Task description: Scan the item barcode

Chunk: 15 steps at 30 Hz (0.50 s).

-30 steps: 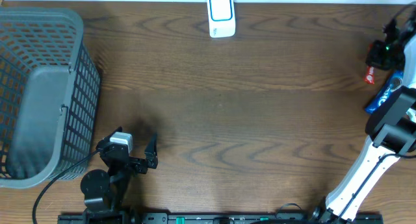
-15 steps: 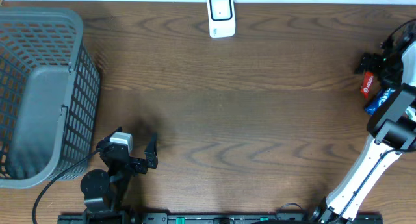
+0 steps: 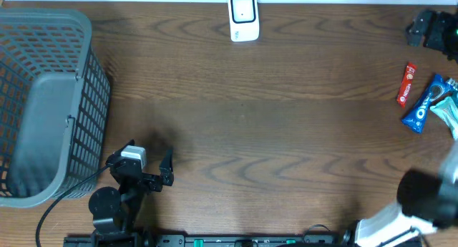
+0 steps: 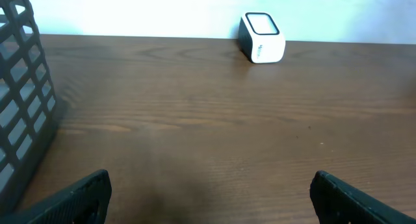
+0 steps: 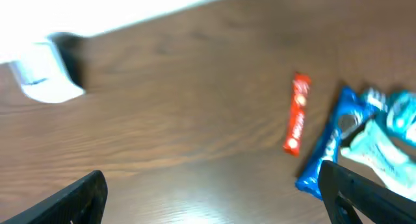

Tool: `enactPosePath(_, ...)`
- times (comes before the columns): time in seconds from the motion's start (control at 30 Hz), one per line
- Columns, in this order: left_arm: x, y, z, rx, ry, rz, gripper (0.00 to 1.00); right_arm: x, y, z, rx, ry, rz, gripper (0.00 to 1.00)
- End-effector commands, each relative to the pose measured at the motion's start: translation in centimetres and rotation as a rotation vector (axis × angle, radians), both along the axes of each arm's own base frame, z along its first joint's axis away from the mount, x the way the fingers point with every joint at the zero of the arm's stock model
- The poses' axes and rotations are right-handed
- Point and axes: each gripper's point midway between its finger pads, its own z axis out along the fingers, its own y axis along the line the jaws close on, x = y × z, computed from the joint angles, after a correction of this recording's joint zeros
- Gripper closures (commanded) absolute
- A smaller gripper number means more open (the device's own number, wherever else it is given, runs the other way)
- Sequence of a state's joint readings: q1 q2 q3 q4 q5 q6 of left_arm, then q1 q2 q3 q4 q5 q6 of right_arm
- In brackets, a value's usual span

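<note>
Left hand (image 4: pixel 209 194) spread, beside grey plastic mesh basket (image 3: pixel 43 97). Right hand (image 5: pixel 214 188) spread, near slim red snack bar (image 3: pixel 406 84) and blue cookie packet (image 3: pixel 424 105), which lie side by side on table (image 3: pixel 236 118), right side. White box scanner (image 3: pixel 243 16) at far edge.

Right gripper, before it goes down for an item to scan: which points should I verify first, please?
1. The right gripper is open and empty: ok.
2. The left gripper is open, far from the items: ok.
3. The red bar lies free of its neighbours: ok.
4. The blue pack is free of the teal pack: not ok, they touch.
5. The scanner is unblocked: ok.
6. Barcode side of any item: cannot tell.
</note>
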State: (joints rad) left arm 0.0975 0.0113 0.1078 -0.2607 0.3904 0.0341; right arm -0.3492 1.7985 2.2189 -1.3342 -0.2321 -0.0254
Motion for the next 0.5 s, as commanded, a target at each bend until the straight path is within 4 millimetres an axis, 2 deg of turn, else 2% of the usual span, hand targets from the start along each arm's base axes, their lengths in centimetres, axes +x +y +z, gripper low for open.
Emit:
enactPosePath(0.0, 0.0, 0.0, -1.1, 0.009, 0.022, -0.007, 0.02, -2.5, 2.3, 4.7, -0.012, -0.114, 0.029, 0.01)
enactPosePath(0.1, 0.0, 0.0, -1.1, 0.009, 0.022, -0.007, 0.02, -5.1, 3.5, 8.2, -0.044, -0.206, 0.038, 0.01)
enactPosePath(0.23, 0.0, 0.0, -1.1, 0.009, 0.022, -0.007, 0.02, -8.1, 4.4, 11.5, -0.076, -0.298, 0.038, 0.01)
enactPosePath(0.47, 0.0, -0.1, -1.1, 0.009, 0.021, -0.007, 0.02, -12.1, 5.7, 15.0, -0.117, -0.409, 0.039, 0.01)
